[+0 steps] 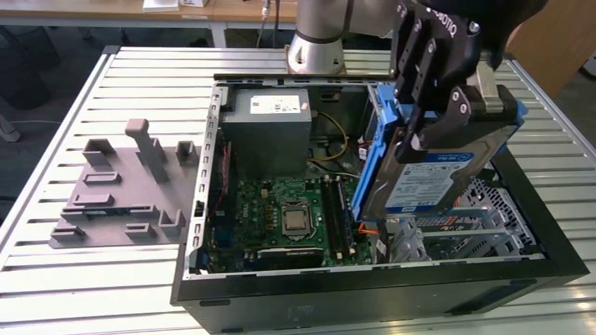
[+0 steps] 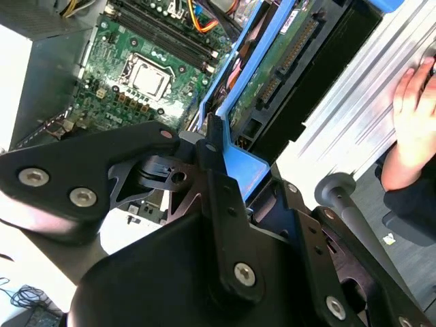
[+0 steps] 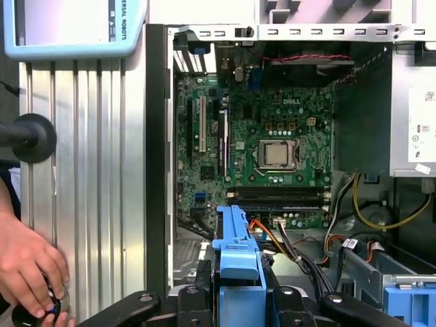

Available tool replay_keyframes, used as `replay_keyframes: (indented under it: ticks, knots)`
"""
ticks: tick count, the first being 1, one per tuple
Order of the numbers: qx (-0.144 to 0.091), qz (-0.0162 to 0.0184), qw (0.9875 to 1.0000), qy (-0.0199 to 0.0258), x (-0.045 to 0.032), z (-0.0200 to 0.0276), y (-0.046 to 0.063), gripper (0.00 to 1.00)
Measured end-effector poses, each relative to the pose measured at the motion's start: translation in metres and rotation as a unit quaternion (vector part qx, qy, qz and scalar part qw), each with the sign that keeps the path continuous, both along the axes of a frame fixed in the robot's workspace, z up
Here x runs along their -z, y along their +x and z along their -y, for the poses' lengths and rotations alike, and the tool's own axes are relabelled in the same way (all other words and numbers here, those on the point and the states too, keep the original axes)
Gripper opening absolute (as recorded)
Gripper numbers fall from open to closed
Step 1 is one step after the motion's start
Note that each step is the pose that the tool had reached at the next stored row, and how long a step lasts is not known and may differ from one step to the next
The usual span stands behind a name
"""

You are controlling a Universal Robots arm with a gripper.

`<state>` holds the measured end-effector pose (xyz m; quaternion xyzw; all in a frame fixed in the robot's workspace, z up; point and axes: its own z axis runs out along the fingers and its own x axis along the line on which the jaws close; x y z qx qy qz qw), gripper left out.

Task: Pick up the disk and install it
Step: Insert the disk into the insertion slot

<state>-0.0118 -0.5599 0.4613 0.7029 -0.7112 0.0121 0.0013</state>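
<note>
The disk (image 1: 423, 183) is a silver drive with a white-and-blue label in a blue plastic carrier. It hangs on edge, tilted, over the right side of the open computer case (image 1: 373, 296) in the exterior view. My gripper (image 1: 442, 122) is shut on its upper end, with black fingers on both sides. In the second wrist view the carrier (image 2: 240, 167) and the disk's green circuit board (image 2: 272, 68) run away from my gripper (image 2: 212, 163). The first wrist view shows the carrier's blue end (image 3: 237, 252) between my fingers (image 3: 204, 300), above the case floor beside the motherboard (image 3: 272, 157).
Below the disk sits a metal drive cage (image 1: 470, 230). The power supply (image 1: 265, 132) and the motherboard (image 1: 279, 216) take up the case's left half. A grey slotted stand (image 1: 121, 188) lies on the table at the exterior view's left. A person's hand (image 3: 27, 266) rests beside the case.
</note>
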Motion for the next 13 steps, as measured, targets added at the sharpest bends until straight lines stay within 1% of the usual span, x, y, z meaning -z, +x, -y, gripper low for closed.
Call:
replay_keyframes:
  ticks: [3,8,13]
  knots:
    - [0.0,-0.001,1.0,0.0001,0.0006,0.0013,0.006,0.36]
    - [0.0,-0.0029,1.0,0.0,0.0015,0.0017,0.017,0.36]
    - [0.0,-0.0032,1.0,-0.0001,0.0024,0.0017,0.026,0.36]
